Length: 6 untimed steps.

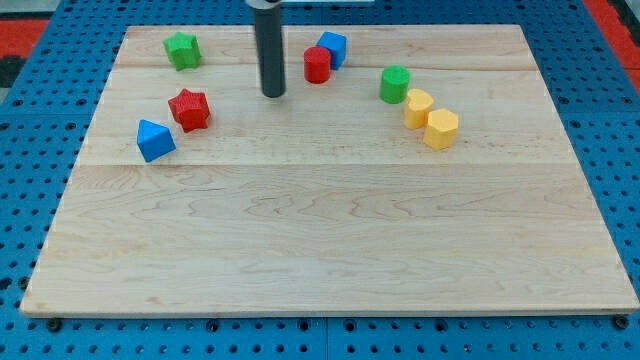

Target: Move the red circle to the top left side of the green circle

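The red circle (317, 64) is a short red cylinder near the view's top, touching a blue cube (333, 47) behind it to the right. The green circle (394, 84) stands to the right of it, with a gap between them. My tip (273, 94) is the lower end of the dark rod, on the board just left of and slightly below the red circle, apart from it.
Two yellow blocks (419, 106) (441, 129) sit just right and below the green circle. A green star (182, 50) is at the top left. A red star (189, 109) and a blue triangle (154, 140) lie at the left. The wooden board (320, 240) lies on a blue pegboard.
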Motion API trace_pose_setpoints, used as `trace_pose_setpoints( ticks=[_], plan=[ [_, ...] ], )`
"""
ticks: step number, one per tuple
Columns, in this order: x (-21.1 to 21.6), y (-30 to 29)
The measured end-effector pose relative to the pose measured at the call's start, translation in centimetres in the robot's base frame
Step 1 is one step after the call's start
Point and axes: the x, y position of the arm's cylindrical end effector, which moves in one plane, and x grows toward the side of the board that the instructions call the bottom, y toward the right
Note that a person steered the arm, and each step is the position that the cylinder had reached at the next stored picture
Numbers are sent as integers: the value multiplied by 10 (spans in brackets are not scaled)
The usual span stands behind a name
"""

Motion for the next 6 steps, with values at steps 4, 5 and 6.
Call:
trace_pose_setpoints(
  ticks=[4, 5, 6],
  plan=[
    [-27, 129],
    [1, 156],
    [-29, 189]
  ],
)
